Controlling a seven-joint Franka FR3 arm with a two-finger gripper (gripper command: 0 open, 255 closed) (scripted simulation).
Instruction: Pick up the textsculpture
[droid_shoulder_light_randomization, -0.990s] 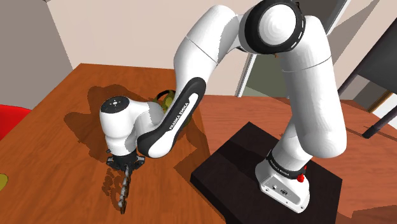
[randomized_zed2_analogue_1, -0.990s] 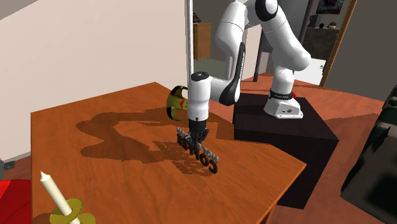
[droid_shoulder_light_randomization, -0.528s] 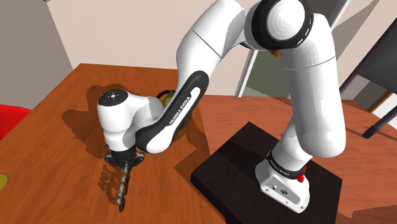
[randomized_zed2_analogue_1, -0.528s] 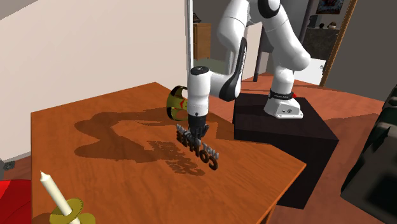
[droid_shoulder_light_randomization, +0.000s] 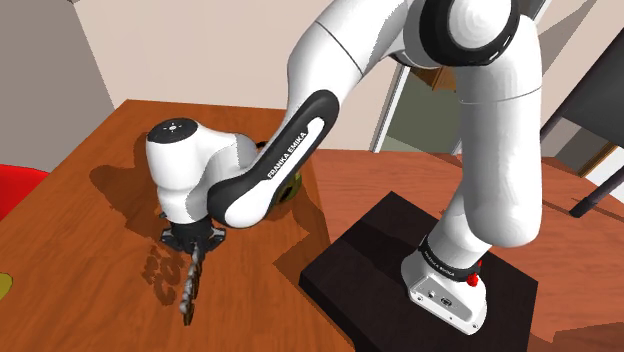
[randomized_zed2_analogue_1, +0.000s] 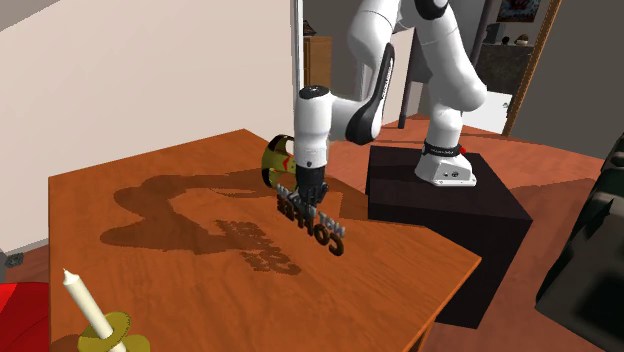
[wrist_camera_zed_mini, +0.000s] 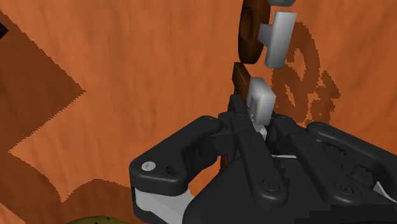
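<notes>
The text sculpture (randomized_zed2_analogue_1: 322, 226) is a row of dark brown and grey block letters. It hangs in the air above the wooden table (randomized_zed2_analogue_1: 150, 190), tilted, with its shadow on the wood below. My gripper (randomized_zed2_analogue_1: 305, 197) is shut on the middle of its top edge. In the shoulder view the text sculpture (droid_shoulder_light_randomization: 191, 285) dangles edge-on below the gripper (droid_shoulder_light_randomization: 192, 243). Through the wrist camera the fingers (wrist_camera_zed_mini: 245, 127) clasp a grey letter of the text sculpture (wrist_camera_zed_mini: 261, 95), and more letters extend away from the hand.
A green and yellow round object (randomized_zed2_analogue_1: 274, 160) sits on the table behind the arm. A candle in a holder (randomized_zed2_analogue_1: 98, 320) stands at the near corner in the second exterior view. The black stand (randomized_zed2_analogue_1: 445, 200) lies beside the table. A red thing (droid_shoulder_light_randomization: 15, 185) is off the table's left.
The gripper has risen with the text sculpture held in it. The sculpture has left the table and its shadow has spread apart from it.
</notes>
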